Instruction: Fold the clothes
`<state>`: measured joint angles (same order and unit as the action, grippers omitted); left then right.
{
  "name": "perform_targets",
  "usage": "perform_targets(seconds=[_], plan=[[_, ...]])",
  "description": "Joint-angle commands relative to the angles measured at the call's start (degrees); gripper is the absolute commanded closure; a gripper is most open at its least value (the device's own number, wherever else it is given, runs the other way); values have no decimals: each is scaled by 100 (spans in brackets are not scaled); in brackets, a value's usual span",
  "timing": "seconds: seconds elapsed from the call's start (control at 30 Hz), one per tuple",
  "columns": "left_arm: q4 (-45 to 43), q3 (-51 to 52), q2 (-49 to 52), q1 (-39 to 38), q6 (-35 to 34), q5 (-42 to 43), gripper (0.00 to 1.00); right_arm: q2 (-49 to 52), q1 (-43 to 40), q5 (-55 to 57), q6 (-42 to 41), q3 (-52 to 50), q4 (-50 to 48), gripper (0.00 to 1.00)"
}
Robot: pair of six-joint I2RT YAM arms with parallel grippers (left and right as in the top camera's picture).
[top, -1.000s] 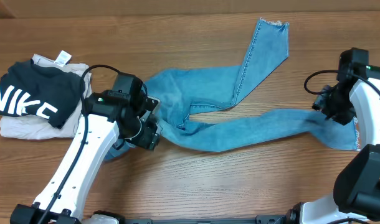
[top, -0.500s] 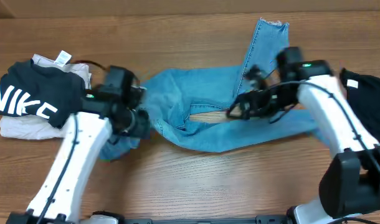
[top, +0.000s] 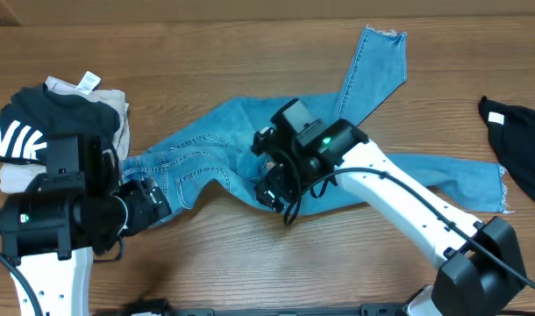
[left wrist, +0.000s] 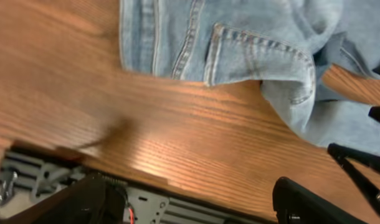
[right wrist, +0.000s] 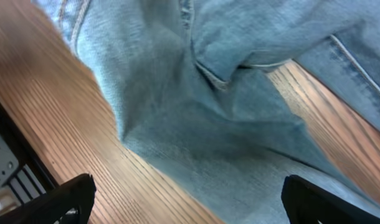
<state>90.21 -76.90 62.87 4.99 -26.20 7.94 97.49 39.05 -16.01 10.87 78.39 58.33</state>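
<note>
The light-blue jeans (top: 206,149) lie across the table's middle, waist to the left, one leg running up to a frayed hem (top: 386,39), the other out to the right (top: 460,180). My left gripper (top: 149,200) is open and empty, just front-left of the waist. In the left wrist view the gripper (left wrist: 196,208) hangs over bare wood near the front edge, with a stitched back pocket (left wrist: 258,59) ahead. My right gripper (top: 272,189) is open, low over the crotch area. In the right wrist view the gripper (right wrist: 190,199) has denim (right wrist: 209,124) between its spread fingers.
A black NIKE-lettered top (top: 22,132) lies on a beige garment (top: 114,105) at the far left. Another black garment (top: 517,123) lies at the right edge. The table's front edge with a metal rail (left wrist: 47,171) is right below my left gripper.
My right arm has swung from the right leg's hem to the middle of the jeans. My left arm has drawn back to the front left. The waist now lies spread out further left.
</note>
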Motion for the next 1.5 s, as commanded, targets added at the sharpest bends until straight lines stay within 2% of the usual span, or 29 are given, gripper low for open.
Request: perform_targets(seconds=[0.0, 0.03, 0.07, 0.17, 0.23, 0.3, 0.37, 0.47, 0.53, 0.57, 0.63, 0.67, 0.73, 0.87, 1.03, 1.17, 1.3, 1.47], plan=[[-98, 592, -223, 46, -828, -212, 10, -94, 452, 785, 109, -48, -66, 1], [-212, 789, -251, 46, -997, -254, 6, 9, 608, 946, 109, -55, -127, 8], [-297, 918, -269, 46, -1080, -236, 6, 133, 743, 1113, 107, -57, -177, 9], [-527, 1309, -262, 46, -1176, -236, 6, 673, 1062, 1886, -170, -57, -365, 25], [-575, 1475, -262, 46, -1180, -254, 6, 1010, 1147, 1982, -221, -57, -411, 39], [-649, 1639, -262, 46, -1191, -260, 6, 1257, 1156, 2162, -538, -57, -544, 46], [-754, 1790, -262, 46, -1217, -264, 5, 1322, 1069, 2186, -813, -52, -800, 71], [-911, 1947, -262, 46, -1215, -264, 4, 1307, 844, 1078, -435, 140, -721, 92], [-970, 2063, -262, 46, -1202, -275, 4, 1250, 435, -1685, 1161, 706, 428, 94], [-957, 2065, -262, 44, -1147, -326, 4, 1226, 240, -2608, 1816, 988, 1040, 96], [-949, 2065, -262, 46, -1145, -422, 4, 1207, 52, -3128, 2347, 1285, 1663, 96], [-968, 2065, -262, 46, -1145, -452, 3, 1202, -55, -3397, 2874, 1502, 2173, 96], [-1012, 2065, -262, 46, -1145, -476, 2, 1202, -144, -3445, 3670, 1720, 2809, 96], [-1108, 2065, -262, 44, -940, -494, 1, 1202, -127, -3460, 4144, 1735, 3165, 96], [-1143, 2065, -262, -149, 105, 160, 2, 1202, -221, -3475, 4166, 1738, 3080, 96], [-1196, 2065, -264, -599, 361, 376, 2, 1202, -479, -3851, 4151, 1781, 2911, 96], [-1626, 2065, -269, -1440, 767, 289, 0, 1202, -903, -4155, 3681, 1912, 2420, 96], [-2291, 2065, -256, -2629, 1147, -142, 2, 1202, -1244, -4170, 3716, 2492, 2424, 96]])
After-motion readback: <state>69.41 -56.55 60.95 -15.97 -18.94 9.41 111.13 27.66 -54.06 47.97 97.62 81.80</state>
